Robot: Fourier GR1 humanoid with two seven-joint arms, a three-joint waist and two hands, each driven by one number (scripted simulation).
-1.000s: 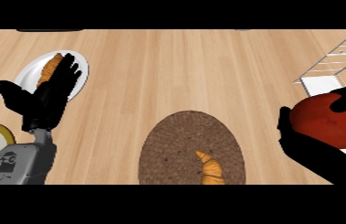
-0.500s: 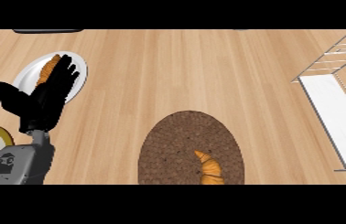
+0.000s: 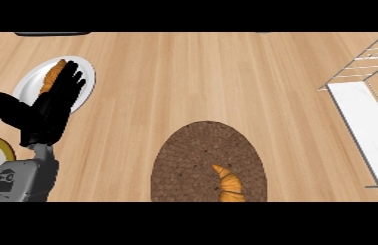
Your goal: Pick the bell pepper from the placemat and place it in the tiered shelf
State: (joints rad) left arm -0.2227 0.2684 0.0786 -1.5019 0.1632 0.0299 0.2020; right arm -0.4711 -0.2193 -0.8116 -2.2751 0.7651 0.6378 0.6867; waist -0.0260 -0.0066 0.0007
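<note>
Pepper and right robot hand are both out of view; left robot hand (image 3: 53,106) rests, fingers spread, far left of the white wire tiered shelf (image 3: 356,91). Release only over the shelf's tray.

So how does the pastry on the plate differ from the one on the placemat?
The pastry on the plate is mostly hidden behind the left hand; the croissant on the placemat is cut off by the lower edge of the view. The first rests on a white plate at far left, the second on a dark brown woven placemat near the lower edge. Both are golden orange.
</note>
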